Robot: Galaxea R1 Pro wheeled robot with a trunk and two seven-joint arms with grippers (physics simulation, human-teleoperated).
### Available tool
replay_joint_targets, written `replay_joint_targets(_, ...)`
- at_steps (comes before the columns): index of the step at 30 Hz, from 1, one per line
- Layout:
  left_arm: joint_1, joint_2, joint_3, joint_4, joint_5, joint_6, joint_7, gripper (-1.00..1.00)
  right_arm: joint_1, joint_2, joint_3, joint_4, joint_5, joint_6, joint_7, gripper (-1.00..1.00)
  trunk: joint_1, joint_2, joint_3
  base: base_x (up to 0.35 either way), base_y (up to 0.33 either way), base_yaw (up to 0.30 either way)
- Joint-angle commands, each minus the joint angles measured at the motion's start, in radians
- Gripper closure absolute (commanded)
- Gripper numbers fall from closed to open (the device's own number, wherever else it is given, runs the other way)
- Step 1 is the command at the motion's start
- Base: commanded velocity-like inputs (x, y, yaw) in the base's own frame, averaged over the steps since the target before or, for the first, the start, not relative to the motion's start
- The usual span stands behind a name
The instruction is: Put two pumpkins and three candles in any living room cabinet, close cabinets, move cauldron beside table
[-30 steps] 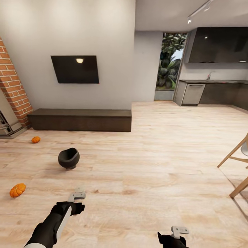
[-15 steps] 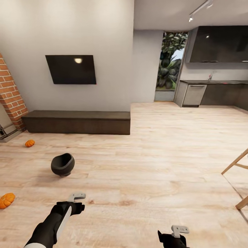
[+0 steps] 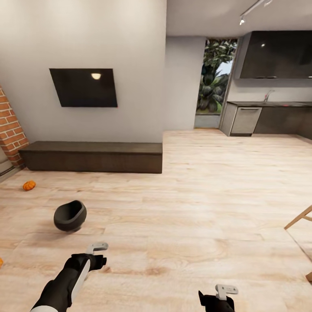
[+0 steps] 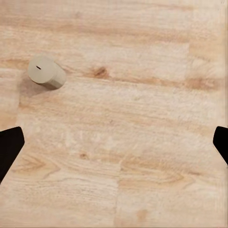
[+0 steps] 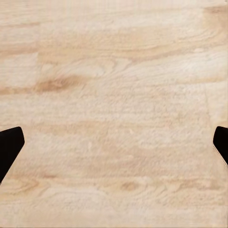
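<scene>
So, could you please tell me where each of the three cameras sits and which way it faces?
Head view: on the robot's head, facing forward and down over the wooden floor toward the cabinet, cauldron and a pumpkin; both arms show, with the left gripper and right gripper.
Left wrist view: near the left gripper, facing down at the floor and a candle; dark fingertips at the edges.
Right wrist view: near the right gripper, facing down at bare floor; fingertips at the edges.
Shared: all see the same floor.
</scene>
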Motion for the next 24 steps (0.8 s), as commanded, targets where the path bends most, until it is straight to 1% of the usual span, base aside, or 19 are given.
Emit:
replay_joint_targets(1,-0.001,0.0,0.0,-0.001,0.002,0.005,0.003,-1.0,0.0,0.0,-0.002,-0.002,-0.009,0.005,0.004,-1.0,0.001,0.0,-0.001,0.318,-0.091,0.0)
replay_joint_targets(5,0.0,0.0,0.0,-0.001,0.001,0.005,0.004,-1.0,0.0,0.0,-0.002,-0.001,-0.007,0.004,0.004,-1.0,0.001,0.0,-0.001,0.318,-0.091,0.003)
replay_joint_targets(11,0.0,0.0,-0.001,-0.001,-0.001,0.005,0.004,-1.0,0.0,0.0,-0.002,0.0,-0.007,-0.019,0.004,-1.0,0.001,0.0,-0.001,0.318,-0.091,0.055)
replay_joint_targets(24,0.0,-0.001,-0.003,-0.001,-0.005,0.004,0.004,-1.0,0.0,-0.001,-0.001,0.001,-0.007,-0.024,0.004,-1.0,0.001,0.0,-0.01,0.318,-0.102,0.103)
